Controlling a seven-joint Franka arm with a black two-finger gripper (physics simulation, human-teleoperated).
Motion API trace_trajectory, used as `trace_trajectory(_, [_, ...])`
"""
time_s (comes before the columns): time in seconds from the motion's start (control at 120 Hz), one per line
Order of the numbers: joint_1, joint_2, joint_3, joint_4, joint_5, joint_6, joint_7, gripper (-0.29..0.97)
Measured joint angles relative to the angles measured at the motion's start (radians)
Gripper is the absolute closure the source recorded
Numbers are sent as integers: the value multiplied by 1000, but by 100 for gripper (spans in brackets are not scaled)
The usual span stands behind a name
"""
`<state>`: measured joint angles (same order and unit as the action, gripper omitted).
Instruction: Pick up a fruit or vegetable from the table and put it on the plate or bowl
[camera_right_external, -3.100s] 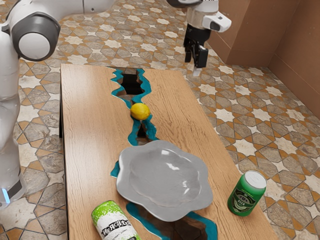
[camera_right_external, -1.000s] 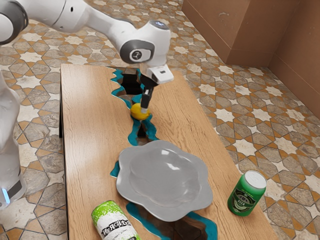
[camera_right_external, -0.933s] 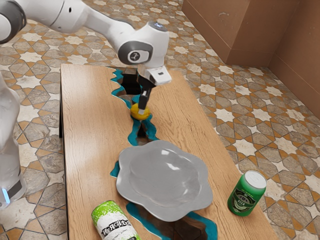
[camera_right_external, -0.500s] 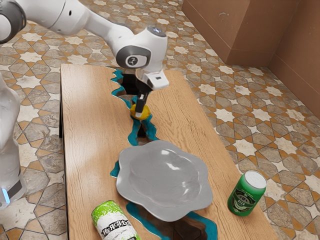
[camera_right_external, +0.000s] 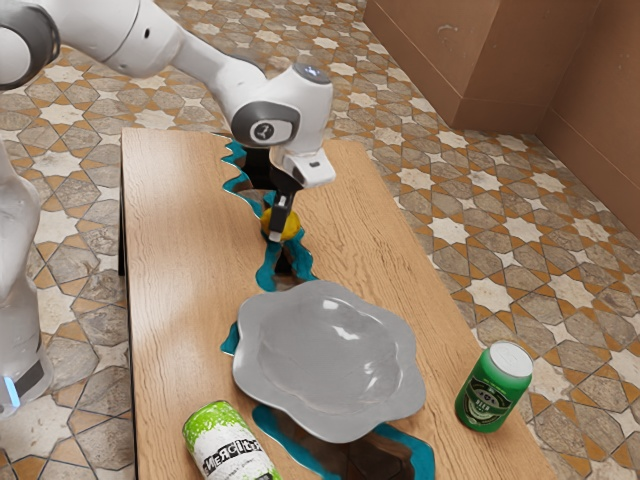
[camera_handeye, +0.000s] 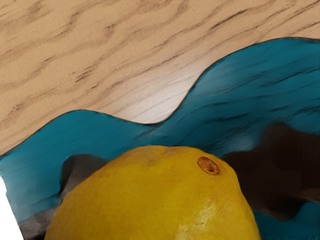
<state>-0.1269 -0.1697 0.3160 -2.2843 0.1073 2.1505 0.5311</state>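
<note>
Star-tile floor (camera_right_external: 500, 230) all round, brown panel walls (camera_right_external: 480, 50) at the back, and in the middle a wooden table (camera_right_external: 170, 260), split lengthwise by a wavy teal resin strip (camera_right_external: 268, 268) with dark gaps in it. On that strip, toward the table's far end, a yellow lemon (camera_right_external: 292, 228). Directly over it, the black gripper (camera_right_external: 279, 224), at the end of the white arm (camera_right_external: 180, 50) reaching in from the exterior view's upper left, pointing down and lowered to the lemon's level. Grip not readable from here: cannot tell whether spread or closed on the fruit.

In the wrist view, the lemon (camera_handeye: 155, 200) large and just under the hand, brown stem scar facing up, with the teal resin strip (camera_handeye: 250, 100) and the wooden table (camera_handeye: 125, 45) beyond it.

Nearer the camera, a grey scalloped plate (camera_right_external: 325, 360) lying across the strip, apart from the lemon. To the exterior view's right of the plate, an upright green can (camera_right_external: 493, 386) near the table edge. At the front edge, just beside the plate, a white-and-green can (camera_right_external: 230, 452) on its side.
</note>
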Motion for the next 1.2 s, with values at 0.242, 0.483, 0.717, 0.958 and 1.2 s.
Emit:
trace_trajectory(0.242, [0,9,0,2,7,7,-6,34])
trace_trajectory(0.483, [3,-63,-55,68,12,-63,-23,37])
trace_trajectory(0.717, [-2,-103,-352,166,-22,-200,-69,36])
trace_trajectory(0.958, [-3,-110,-583,181,-86,-275,-119,37])
trace_trajectory(1.2, [-3,-109,-623,190,-114,-310,-160,31])
